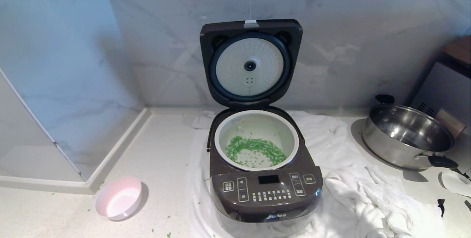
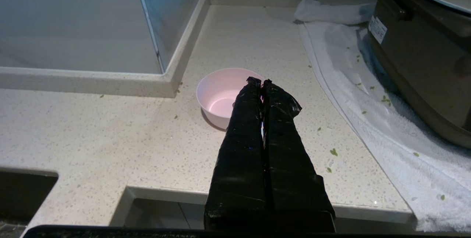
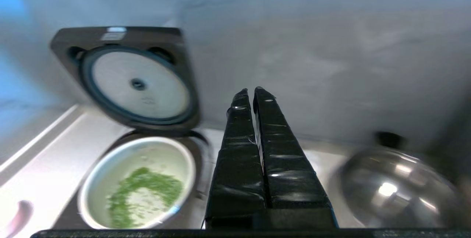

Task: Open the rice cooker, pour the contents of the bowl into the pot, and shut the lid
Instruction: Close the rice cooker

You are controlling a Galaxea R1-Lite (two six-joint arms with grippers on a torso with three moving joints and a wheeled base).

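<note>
Left gripper (image 2: 262,82) hung pressed together, empty, in front of the bowl (image 1: 118,197); right gripper (image 3: 250,94) likewise, right of the rice cooker (image 1: 264,171). Lid (image 1: 251,61) stood upright behind the pot (image 1: 256,139) (stiff, hinged; probably best pushed at its top edge).

Pot: a large shiny round stainless-steel pot (image 1: 408,137) with black handles stands on the right of the counter, just beside the towel's edge.
Towel: a white terry towel (image 1: 371,190) lies spread on the counter, bunched into folds at the front right.
Counter: a pale speckled stone countertop (image 1: 162,149) carries everything, with a raised ledge at the left.
Wall: a grey-veined white marble wall (image 1: 368,28) rises behind.
Box: a grey box-like appliance with a brown top (image 1: 447,83) sits at the far right, behind the steel pot.
</note>
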